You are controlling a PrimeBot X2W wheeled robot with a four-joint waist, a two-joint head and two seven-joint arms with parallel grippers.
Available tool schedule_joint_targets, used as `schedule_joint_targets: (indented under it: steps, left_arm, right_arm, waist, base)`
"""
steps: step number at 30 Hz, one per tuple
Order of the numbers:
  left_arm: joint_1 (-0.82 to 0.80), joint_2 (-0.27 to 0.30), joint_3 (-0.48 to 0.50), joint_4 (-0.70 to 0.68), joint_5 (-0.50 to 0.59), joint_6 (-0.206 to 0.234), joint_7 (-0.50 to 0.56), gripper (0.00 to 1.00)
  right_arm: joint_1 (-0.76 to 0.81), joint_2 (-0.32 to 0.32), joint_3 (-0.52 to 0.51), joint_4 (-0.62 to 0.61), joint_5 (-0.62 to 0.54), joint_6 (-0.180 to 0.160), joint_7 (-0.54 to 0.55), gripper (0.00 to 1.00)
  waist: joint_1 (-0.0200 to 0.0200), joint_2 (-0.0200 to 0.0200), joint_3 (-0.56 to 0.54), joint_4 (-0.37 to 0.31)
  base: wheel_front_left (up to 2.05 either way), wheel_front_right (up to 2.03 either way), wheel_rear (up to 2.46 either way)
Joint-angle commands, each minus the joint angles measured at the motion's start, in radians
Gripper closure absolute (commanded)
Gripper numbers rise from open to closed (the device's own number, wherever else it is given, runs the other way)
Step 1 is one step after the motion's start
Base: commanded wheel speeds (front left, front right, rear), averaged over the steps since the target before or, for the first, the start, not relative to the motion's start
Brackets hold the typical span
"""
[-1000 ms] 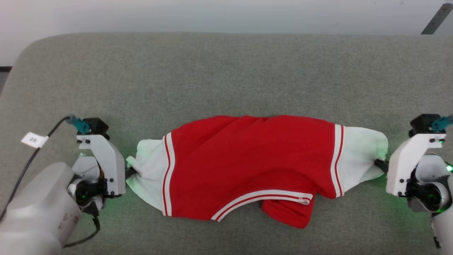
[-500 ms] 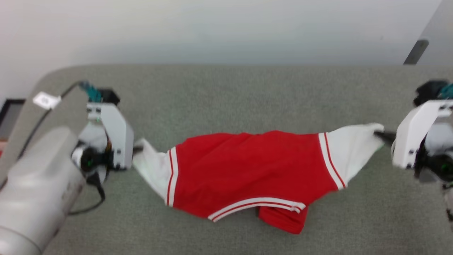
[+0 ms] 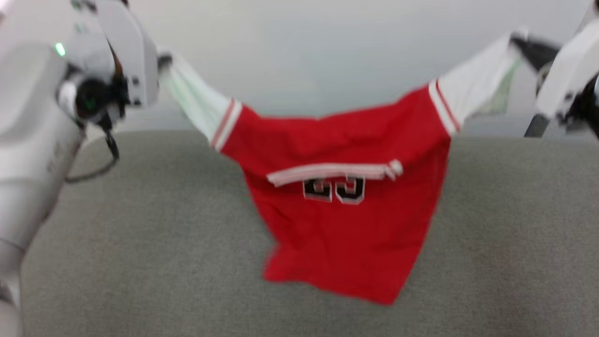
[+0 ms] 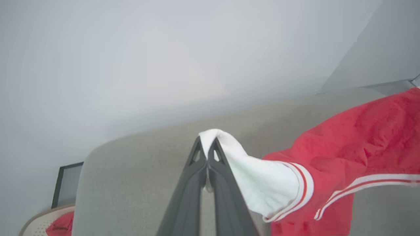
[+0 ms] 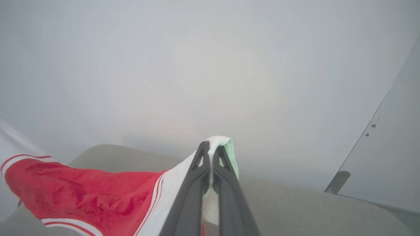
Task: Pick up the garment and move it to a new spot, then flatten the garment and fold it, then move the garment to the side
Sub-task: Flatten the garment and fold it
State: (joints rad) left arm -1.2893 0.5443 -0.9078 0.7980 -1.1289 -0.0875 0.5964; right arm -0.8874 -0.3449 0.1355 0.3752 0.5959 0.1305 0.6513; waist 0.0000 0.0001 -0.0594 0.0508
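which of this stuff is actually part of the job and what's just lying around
In the job: the garment, hanging between left gripper and right gripper, each shut on a white sleeve.
Just around: grey padded table, metal bar, dark-framed panel.

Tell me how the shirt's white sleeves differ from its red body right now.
Colour: the sleeves are white; the body is red with a number on it. Pose: each sleeve is pulled taut, while the body hangs loose below. Grip: the left gripper and right gripper are shut on the sleeves' ends; the body is not gripped. Shared: one garment, striped trim where they meet.
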Motion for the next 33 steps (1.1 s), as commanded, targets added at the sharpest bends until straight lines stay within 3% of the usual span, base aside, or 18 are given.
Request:
schedule_joint_targets:
  steps: [1,7,13,17,21,23,26,27,33]
  left_arm:
    - [-0.039,-0.005,0.011,0.008,0.011,0.005,-0.022,1.00]
    - [-0.129,-0.027,0.037,0.027,0.018,0.001,-0.063,1.00]
    - [-0.181,-0.043,0.047,0.039,0.011,0.012,-0.050,1.00]
    - [-0.205,-0.042,0.047,0.038,0.021,0.016,-0.053,1.00]
    - [-0.265,-0.041,0.061,0.026,0.041,0.027,-0.097,1.00]
    - [-0.291,-0.051,0.067,0.034,0.055,0.032,-0.143,1.00]
    - [-0.382,-0.081,0.088,0.069,0.097,0.045,-0.275,1.00]
    - [-0.382,-0.081,0.088,0.069,0.097,0.045,-0.275,1.00]
    - [-0.528,-0.145,0.178,0.158,0.101,0.071,-0.551,1.00]
  right_arm:
    - [-0.044,0.013,-0.003,0.015,-0.011,0.001,-0.041,1.00]
    - [-0.168,0.042,0.003,0.081,-0.021,0.000,-0.138,1.00]
    - [-0.256,0.051,0.021,0.145,-0.033,0.000,-0.158,1.00]
    - [-0.300,0.054,0.021,0.176,-0.035,0.000,-0.164,1.00]
    - [-0.392,0.046,0.022,0.203,-0.088,0.000,-0.211,1.00]
    - [-0.444,0.044,0.029,0.223,-0.142,0.000,-0.283,1.00]
    - [-0.554,0.048,0.053,0.289,-0.298,0.000,-0.508,1.00]
    - [-0.554,0.048,0.053,0.289,-0.298,0.000,-0.508,1.00]
    - [-0.709,0.054,0.001,0.420,-0.546,0.000,-0.865,1.00]
  waist:
    - [0.0000,-0.0001,-0.022,0.004]
    - [0.0000,-0.0001,-0.033,0.006]
    - [0.0000,-0.0001,-0.009,0.008]
    - [0.0000,-0.0001,0.053,0.002]
    - [0.0000,-0.0001,0.186,-0.009]
    - [0.0000,-0.0001,0.262,-0.014]
    - [0.0000,-0.0001,0.398,-0.023]
    - [0.0000,-0.0001,0.398,-0.023]
    - [0.0000,-0.0001,0.549,-0.021]
  base:
    - [0.00,0.00,0.00]
    - [0.00,0.00,0.00]
    - [0.00,0.00,0.00]
    - [0.00,0.00,0.00]
    - [0.00,0.00,0.00]
    - [0.00,0.00,0.00]
    - [0.00,0.00,0.00]
    - [0.00,0.00,0.00]
    - [0.00,0.00,0.00]
